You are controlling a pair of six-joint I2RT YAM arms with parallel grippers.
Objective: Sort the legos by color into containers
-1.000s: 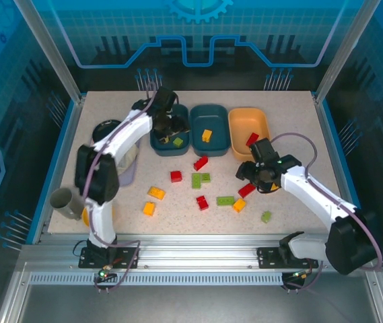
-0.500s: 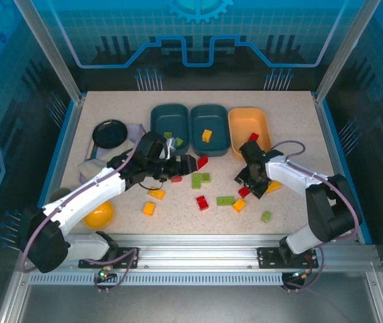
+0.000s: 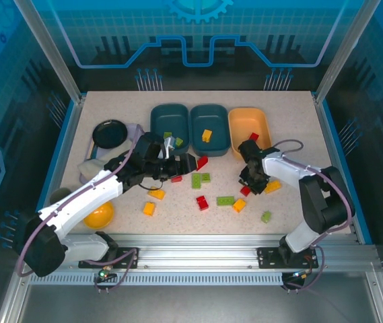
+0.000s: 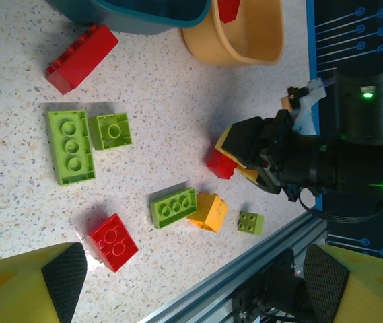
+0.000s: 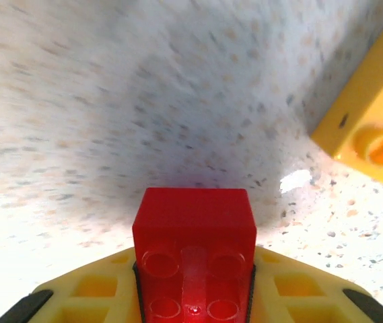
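Left gripper (image 3: 186,163) wide open, empty, hovering over loose legos (image 3: 196,180) at middle of table (image 3: 292,111). Right gripper (image 3: 250,184) pinched on red brick (image 5: 194,235), studs facing wrist camera (long axis unclear, fingers hide it), near side of orange tray (image 3: 248,131), beside yellow brick (image 5: 369,134).

bench (image 3: 292,114): matt, speckled stone-look top
legos (image 4: 71,147): smooth hard plastic, faint sheen
red lego (image 5: 194,222): glossy plastic, light glinting on it
trays (image 3: 166,118): teal and orange, smooth satin plastic
rail (image 3: 198,259) along bench's near edge: bare ribbed metal
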